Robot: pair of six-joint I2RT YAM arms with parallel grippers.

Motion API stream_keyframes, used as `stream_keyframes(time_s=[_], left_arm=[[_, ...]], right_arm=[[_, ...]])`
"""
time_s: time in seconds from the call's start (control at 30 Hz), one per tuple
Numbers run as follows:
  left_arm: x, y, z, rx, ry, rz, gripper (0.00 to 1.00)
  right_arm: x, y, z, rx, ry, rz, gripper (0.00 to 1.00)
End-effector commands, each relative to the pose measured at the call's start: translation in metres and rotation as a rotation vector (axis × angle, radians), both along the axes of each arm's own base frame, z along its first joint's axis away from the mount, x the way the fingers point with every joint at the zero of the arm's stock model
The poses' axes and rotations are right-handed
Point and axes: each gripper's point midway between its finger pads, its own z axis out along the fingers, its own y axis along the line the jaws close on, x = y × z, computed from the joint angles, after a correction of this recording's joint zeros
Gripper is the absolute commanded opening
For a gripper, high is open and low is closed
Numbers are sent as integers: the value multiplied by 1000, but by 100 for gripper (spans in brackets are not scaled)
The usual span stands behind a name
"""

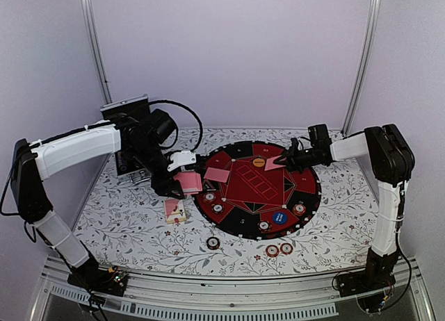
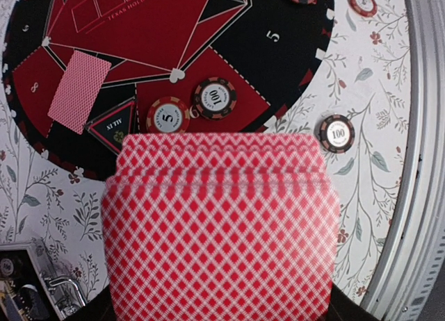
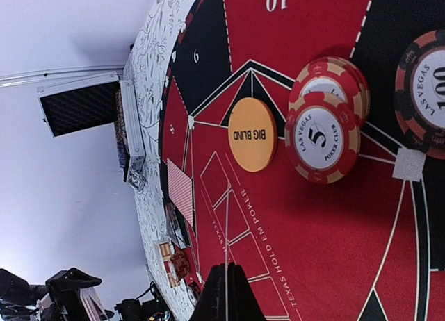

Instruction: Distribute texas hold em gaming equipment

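Note:
My left gripper [image 1: 179, 187] is shut on a fanned stack of pink-backed playing cards [image 2: 221, 224], held above the left edge of the round red-and-black poker mat [image 1: 236, 227]. The stack hides the fingers in the left wrist view. My right gripper [image 1: 284, 160] is shut on a single card [image 1: 272, 165], seen edge-on between the jaws [image 3: 227, 265], over the mat's far right. One card [image 1: 217, 174] lies face down on the mat. An orange Big Blind disc [image 3: 252, 134] lies beside stacked red-and-white chips [image 3: 321, 140]. A blue disc [image 1: 279, 216] sits near the front of the mat.
A black silver-edged case [image 1: 128, 111] stands open at the back left. A playing-card box lies on the floral tablecloth left of the mat. Loose chips [image 1: 213, 243] [image 1: 278, 249] lie off the mat near the front. More chips [image 2: 214, 98] rest on the mat.

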Motion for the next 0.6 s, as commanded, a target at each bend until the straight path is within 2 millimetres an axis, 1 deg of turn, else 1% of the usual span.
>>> stream_keyframes(time_s=[0.0, 0.23, 0.37, 0.5, 0.57], left_arm=[[5, -4, 9, -25, -8, 2, 0], [4, -3, 9, -22, -9, 3, 0], [4, -4, 8, -23, -4, 3, 0], [4, -4, 9, -25, -5, 2, 0], [5, -4, 9, -24, -6, 3, 0]], right_arm=[[-2, -2, -24, -29, 26, 3, 3], [3, -6, -45, -62, 58, -25, 3], [12, -6, -47, -74, 52, -34, 5], [20, -6, -49, -91, 46, -41, 10], [23, -6, -52, -102, 51, -40, 17]])
